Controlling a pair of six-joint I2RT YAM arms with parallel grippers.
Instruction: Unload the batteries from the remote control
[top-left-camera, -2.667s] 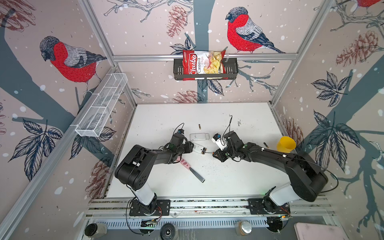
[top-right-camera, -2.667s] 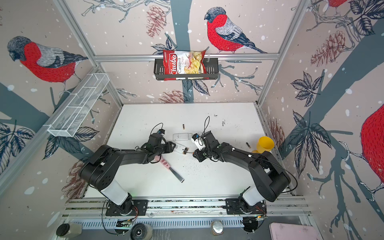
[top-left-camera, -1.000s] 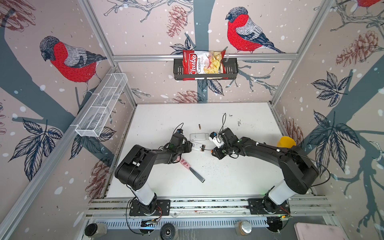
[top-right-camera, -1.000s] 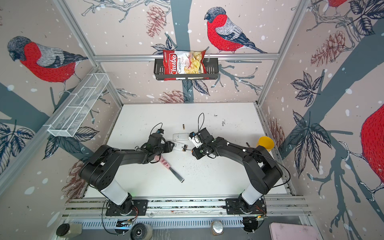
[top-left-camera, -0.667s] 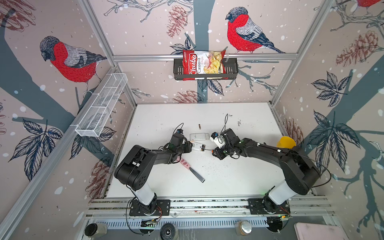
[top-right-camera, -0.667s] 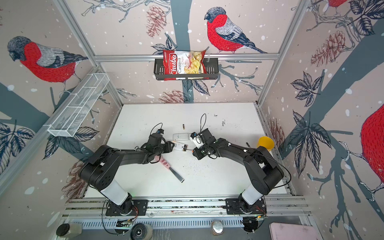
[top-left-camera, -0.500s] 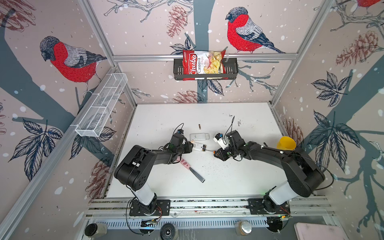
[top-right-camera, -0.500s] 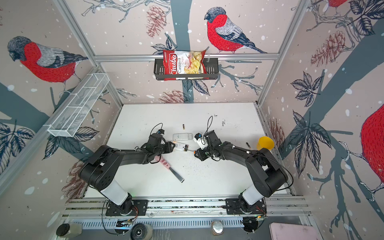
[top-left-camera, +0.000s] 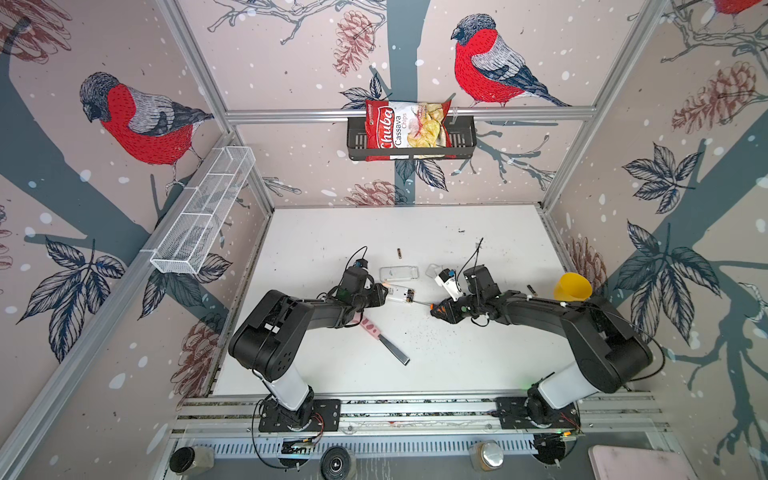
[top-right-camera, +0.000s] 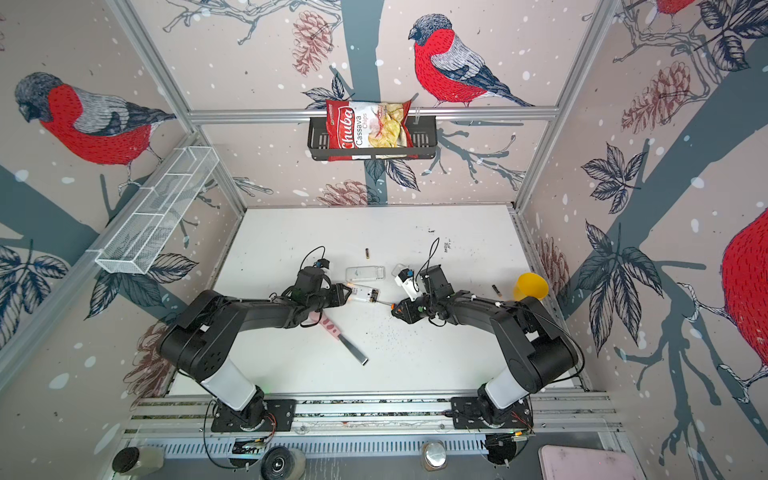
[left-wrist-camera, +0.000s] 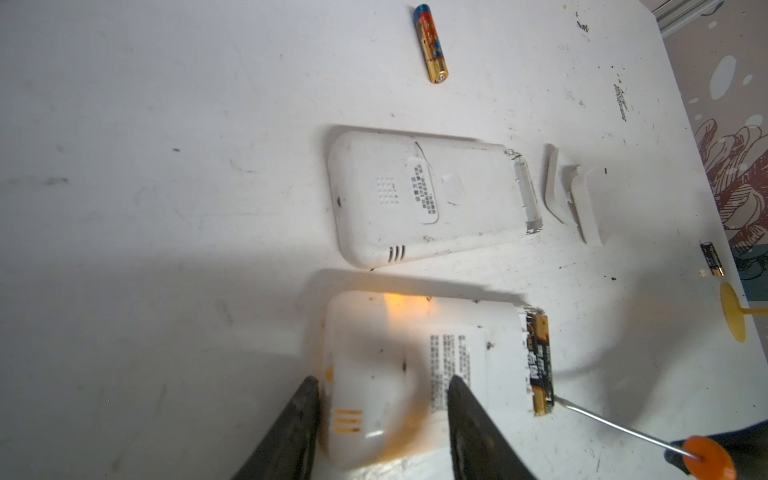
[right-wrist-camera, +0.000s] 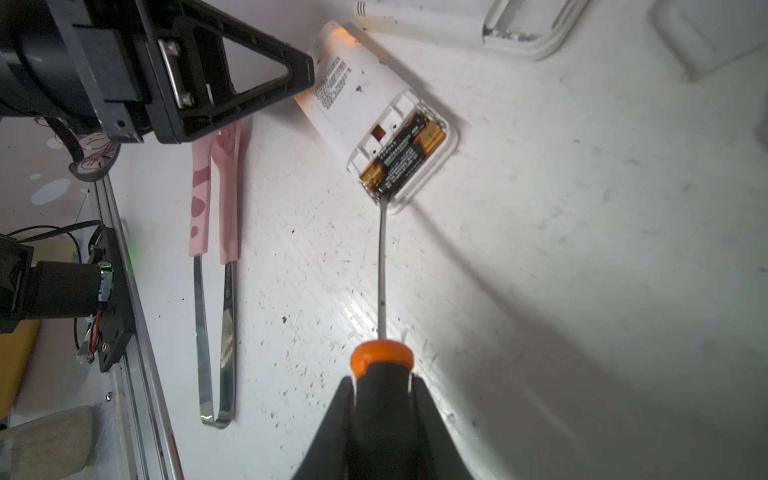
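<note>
Batteries (right-wrist-camera: 401, 160) in remote (right-wrist-camera: 353, 91), left tool (left-wrist-camera: 382, 382) gripping; right tool (right-wrist-camera: 382, 388) clamps screwdriver (right-wrist-camera: 382, 291), tip seemingly touching.

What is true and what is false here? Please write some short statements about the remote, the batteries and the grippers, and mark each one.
1. The right gripper is shut on the screwdriver. True.
2. The screwdriver's tip reaches the open compartment of the remote. True.
3. That compartment is empty. False: two batteries lie in it.
4. The left gripper holds the tweezers. False: they lie free on the table; its jaws stand at the remote's end.
5. A loose battery lies on the table, touching no remote. True.
</note>
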